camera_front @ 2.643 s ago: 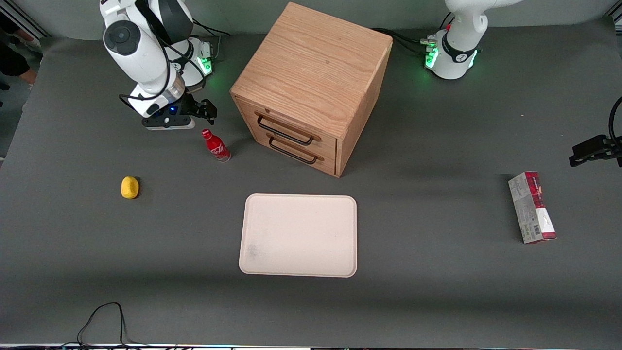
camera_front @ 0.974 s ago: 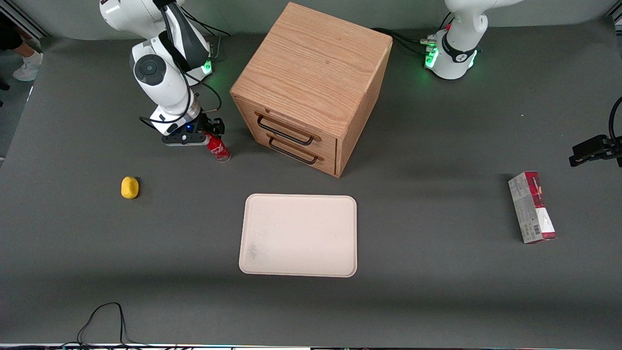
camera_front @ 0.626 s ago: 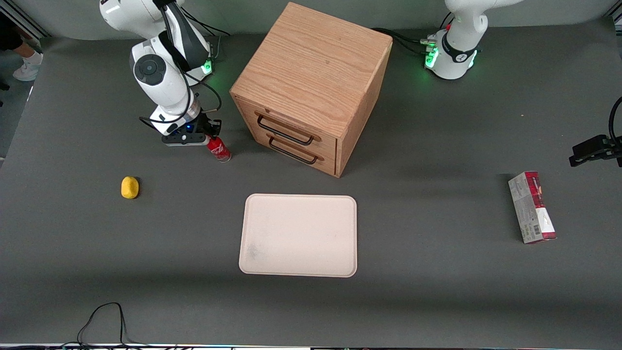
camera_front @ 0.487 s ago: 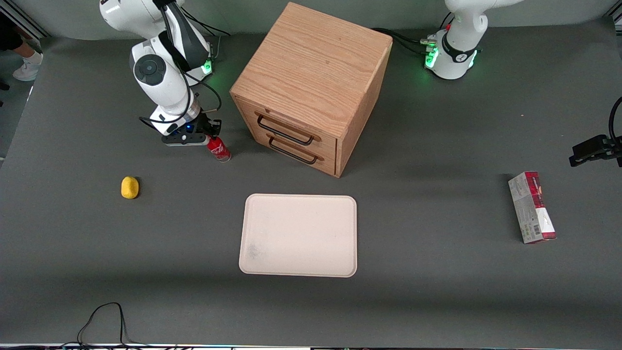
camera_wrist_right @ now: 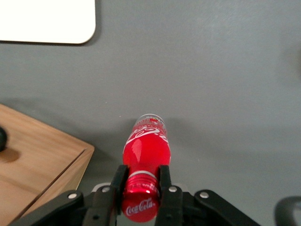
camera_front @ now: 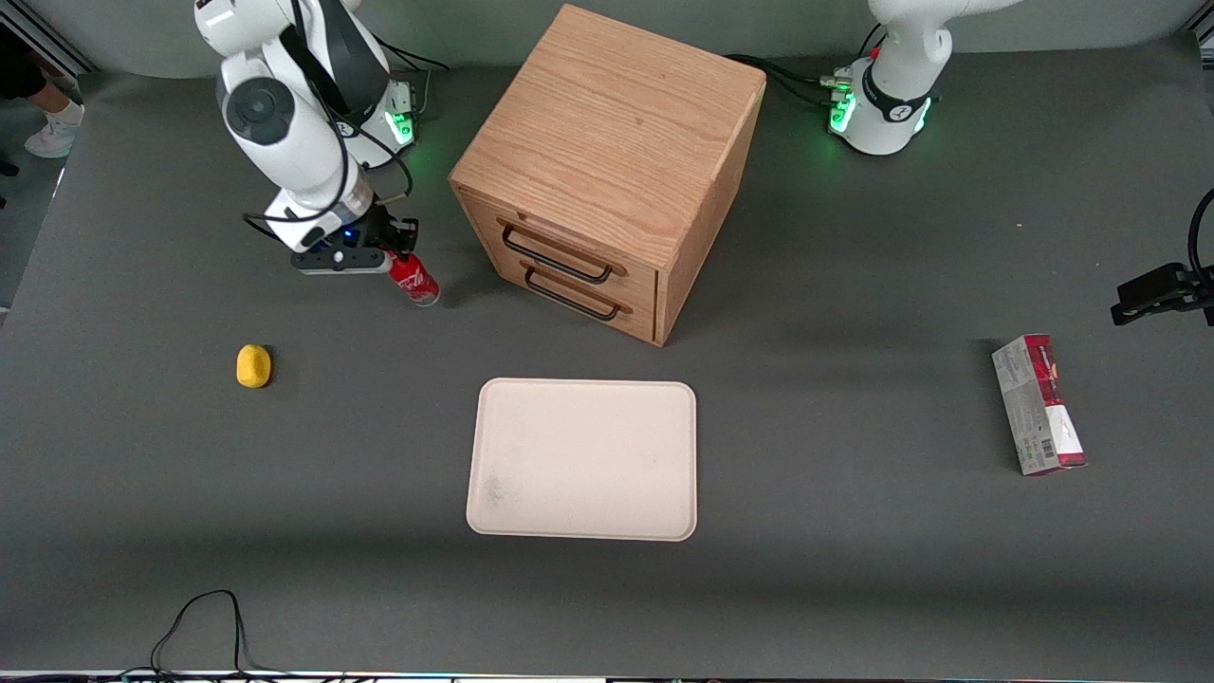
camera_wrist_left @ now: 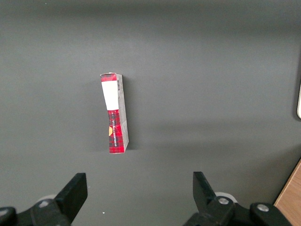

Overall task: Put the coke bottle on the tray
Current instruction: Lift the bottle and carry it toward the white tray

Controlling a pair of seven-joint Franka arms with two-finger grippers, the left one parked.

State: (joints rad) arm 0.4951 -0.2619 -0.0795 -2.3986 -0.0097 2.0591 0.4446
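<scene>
The coke bottle (camera_front: 414,281) is a small red bottle with a white script logo. It hangs upright just off the table beside the wooden drawer cabinet (camera_front: 607,161), toward the working arm's end. My right gripper (camera_front: 396,258) sits over its top, shut on the bottle's neck. In the right wrist view the two black fingers (camera_wrist_right: 118,181) press on both sides of the neck just below the red cap, with the gripper (camera_wrist_right: 141,178) centred on the coke bottle (camera_wrist_right: 146,143). The cream-white tray (camera_front: 582,459) lies flat, nearer the front camera than the cabinet, and one corner of the tray (camera_wrist_right: 51,21) shows in the wrist view.
A yellow lump (camera_front: 252,365) lies on the grey table toward the working arm's end. A red-and-grey carton (camera_front: 1038,404) lies toward the parked arm's end. The cabinet's two drawers with dark handles (camera_front: 560,267) face the tray. A black cable (camera_front: 204,617) loops at the table's front edge.
The gripper came down over the bottle and shut on its neck. Since half a second ago the arm and bottle have shifted slightly away from the cabinet and up in the front view.
</scene>
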